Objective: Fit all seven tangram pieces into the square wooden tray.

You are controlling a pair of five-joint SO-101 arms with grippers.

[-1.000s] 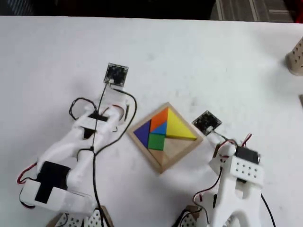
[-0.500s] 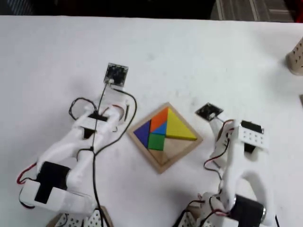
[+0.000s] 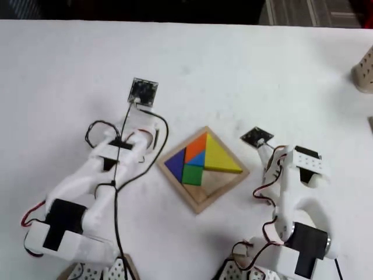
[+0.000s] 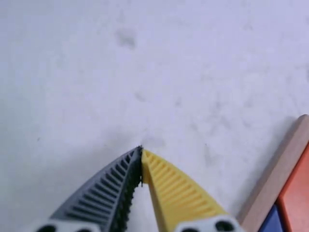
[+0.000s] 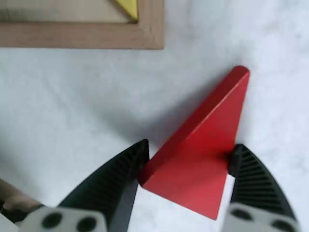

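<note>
With the right pincer point(image 5: 190, 147) clamped on the red wooden triangle point(image 5: 207, 121) and the left pincer point(image 4: 141, 152) closed empty, lift it level over the square wooden tray point(image 5: 82, 41) rim.

Likely a robotics lab or hobby workshop: a plain white table point(image 3: 245, 64) carries two white plastic arms point(image 3: 87, 186) with loose exposed wires point(image 3: 116, 198) and bare circuit boards point(image 3: 143, 90).

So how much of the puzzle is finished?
Orange, yellow, blue, purple and green pieces already sit in the tray. The right gripper holds a red triangle between its fingers, off the tray. A bare patch is not yet filled.
</note>
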